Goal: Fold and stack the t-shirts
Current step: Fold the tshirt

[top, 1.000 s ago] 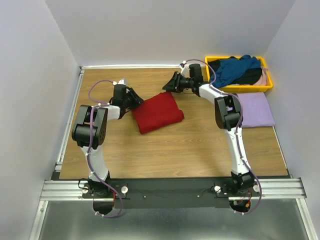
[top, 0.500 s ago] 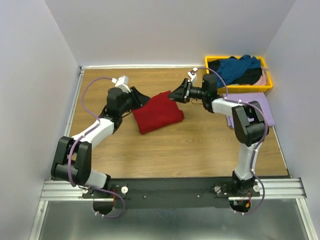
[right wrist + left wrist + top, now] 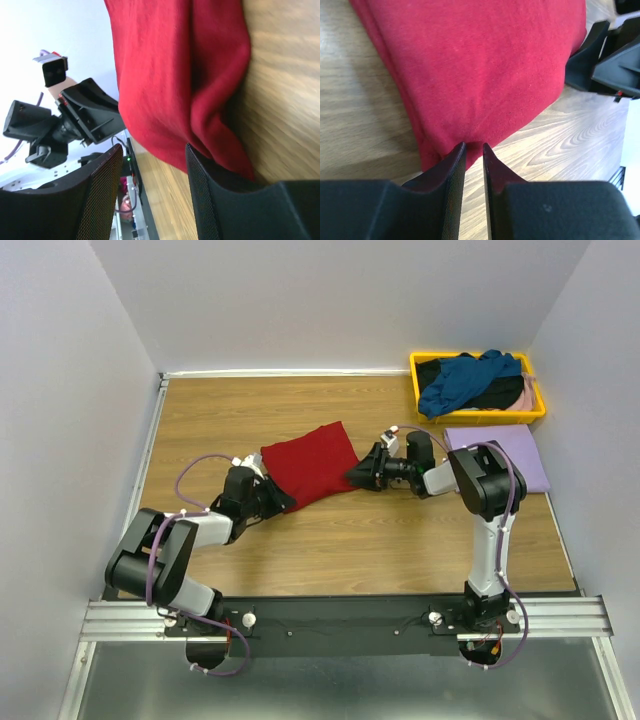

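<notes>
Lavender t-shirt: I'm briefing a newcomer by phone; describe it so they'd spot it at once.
Start at the wooden table's far right corner, where a yellow tray holds heaped clothes. On the tray's near side lies the lavender t-shirt, folded flat on the wood. It alone is pale purple.

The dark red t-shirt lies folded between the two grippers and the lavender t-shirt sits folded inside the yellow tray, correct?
No. In the top external view the lavender t-shirt lies folded on the table beside the yellow tray, not inside it. The dark red t-shirt does lie folded between the left gripper and right gripper.
</notes>
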`<move>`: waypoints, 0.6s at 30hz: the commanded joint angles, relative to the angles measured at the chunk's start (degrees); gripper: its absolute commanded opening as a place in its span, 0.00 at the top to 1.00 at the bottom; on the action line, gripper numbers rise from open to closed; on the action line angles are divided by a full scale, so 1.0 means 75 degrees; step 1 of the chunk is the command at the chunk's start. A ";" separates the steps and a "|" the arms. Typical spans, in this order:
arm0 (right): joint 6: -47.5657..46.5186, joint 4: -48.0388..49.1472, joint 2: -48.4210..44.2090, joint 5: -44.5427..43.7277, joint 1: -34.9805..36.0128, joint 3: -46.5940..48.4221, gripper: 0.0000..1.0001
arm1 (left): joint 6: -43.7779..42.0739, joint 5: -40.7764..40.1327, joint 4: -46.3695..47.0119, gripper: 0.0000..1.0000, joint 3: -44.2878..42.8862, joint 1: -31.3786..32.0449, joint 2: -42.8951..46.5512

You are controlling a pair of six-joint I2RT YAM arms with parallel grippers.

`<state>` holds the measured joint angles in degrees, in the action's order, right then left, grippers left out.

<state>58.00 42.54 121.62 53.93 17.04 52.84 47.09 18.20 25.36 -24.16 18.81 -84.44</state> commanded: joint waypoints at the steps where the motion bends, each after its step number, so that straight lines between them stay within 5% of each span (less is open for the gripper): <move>1: -0.0397 0.0398 -0.0207 -0.0031 -0.0198 -0.0295 0.39 | 0.0178 -0.0364 -0.0089 0.72 0.0433 -0.0047 0.0301; 8: 0.0083 0.0363 -0.1110 0.0005 0.0235 0.0195 0.37 | -0.0348 -0.1158 -0.1540 0.66 -0.0082 -0.0070 0.2315; 18: 0.0997 0.0386 -0.0620 -0.1190 0.2216 0.1801 0.32 | -0.1485 -0.3491 -0.4084 0.32 -0.1699 -0.0340 0.4063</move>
<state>62.65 44.12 114.76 50.19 30.50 63.05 41.21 1.89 3.81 -34.33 16.53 -57.01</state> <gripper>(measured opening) 0.666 0.653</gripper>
